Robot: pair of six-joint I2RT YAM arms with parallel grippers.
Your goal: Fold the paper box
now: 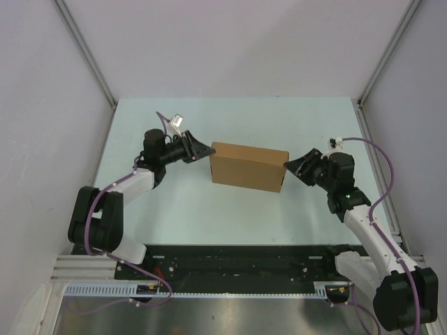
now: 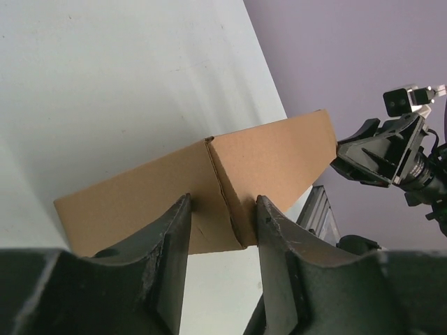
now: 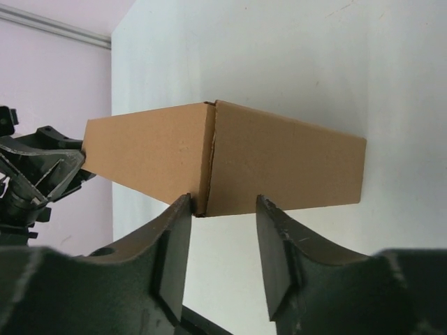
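A pale counter (image 1: pixel 230 223) is seen from above, with a closed-looking brown box (image 1: pixel 248 167) lying across its middle. It is met at both ends at once, seemingly so that it is steadied from either side while its ends are finished. The left fingers (image 2: pixel 171 258) are set astride the box's nearest corner edge, partly parted, and whether the card is pinched cannot be told. The right fingers (image 3: pixel 276 244) are held spread at the opposite corner, with nothing gripped, probably poised to press that end in.
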